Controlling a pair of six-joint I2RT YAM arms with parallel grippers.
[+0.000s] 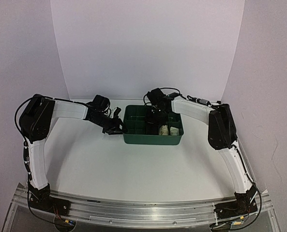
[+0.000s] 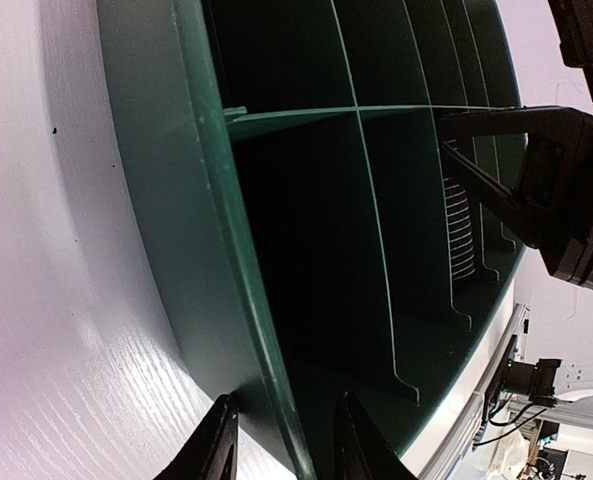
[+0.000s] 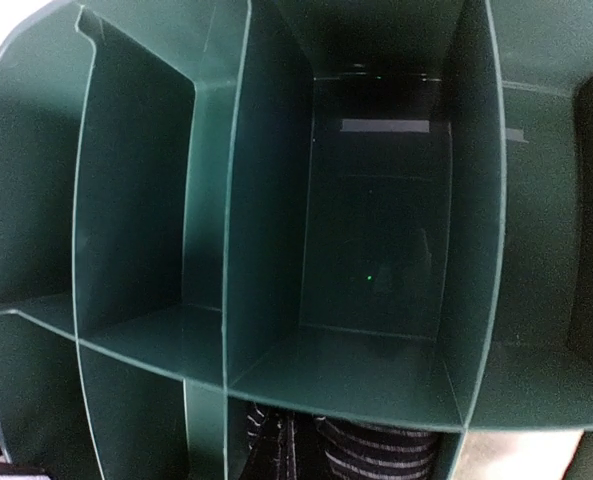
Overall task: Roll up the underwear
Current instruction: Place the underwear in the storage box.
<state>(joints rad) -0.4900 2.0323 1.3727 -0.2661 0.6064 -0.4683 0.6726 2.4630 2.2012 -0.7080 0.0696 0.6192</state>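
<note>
Two cream underwear rolls (image 1: 168, 130) lie side by side in two neighbouring front right compartments of the green tray (image 1: 133, 137). A black underwear with thin pale stripes (image 3: 396, 450) sits in a compartment at the bottom of the right wrist view, also visible as striped cloth (image 2: 461, 225). My right gripper (image 1: 158, 117) reaches down into the tray, its jaws together beside that cloth (image 2: 451, 140); its fingers show at the bottom edge of its own view. My left gripper (image 2: 286, 445) straddles the tray's left wall (image 2: 206, 200), one finger outside and one inside.
The tray stands at the middle of the white table (image 1: 109, 164), divided into several compartments (image 3: 376, 230), most of them bare. White backdrop walls close the back and sides. An aluminium rail (image 1: 143, 210) runs along the near edge.
</note>
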